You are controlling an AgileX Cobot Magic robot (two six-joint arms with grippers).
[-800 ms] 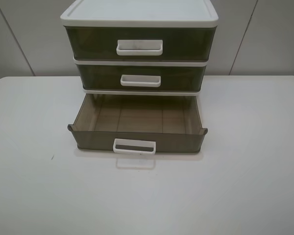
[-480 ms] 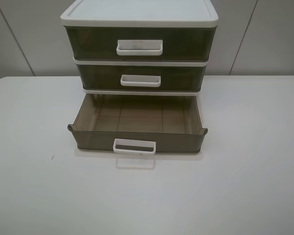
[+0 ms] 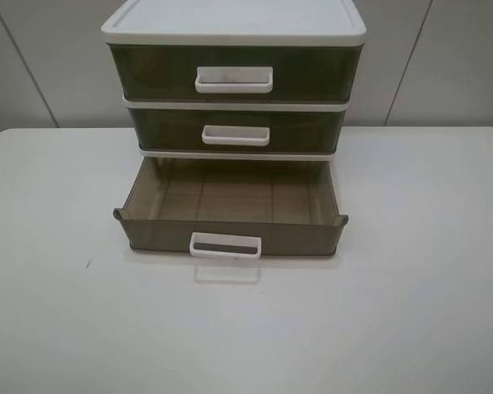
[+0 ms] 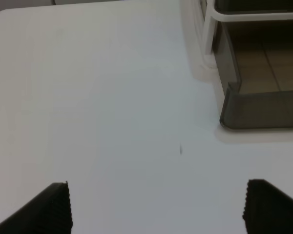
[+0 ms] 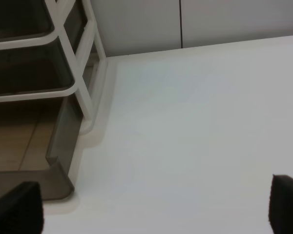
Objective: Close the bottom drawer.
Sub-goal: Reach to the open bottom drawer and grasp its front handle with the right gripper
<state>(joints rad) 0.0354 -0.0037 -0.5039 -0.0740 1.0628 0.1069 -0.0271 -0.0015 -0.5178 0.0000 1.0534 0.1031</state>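
The bottom drawer [image 3: 230, 215] of the white-framed three-drawer unit [image 3: 234, 29] is pulled out toward the front and is empty, with its white loop handle [image 3: 225, 245] facing forward. The middle drawer [image 3: 236, 131] and top drawer [image 3: 234, 72] are shut. My left gripper [image 4: 156, 207] is open above the bare table, with the drawer's left front corner [image 4: 259, 105] ahead of it. My right gripper [image 5: 156, 207] is open, with the drawer's right front corner [image 5: 56, 165] beside it. Neither gripper shows in the exterior high view.
The unit stands at the back middle of a white table [image 3: 411, 312]. A small dark speck [image 3: 87, 263] marks the table at the left. A grey panelled wall [image 3: 444, 57] rises behind.
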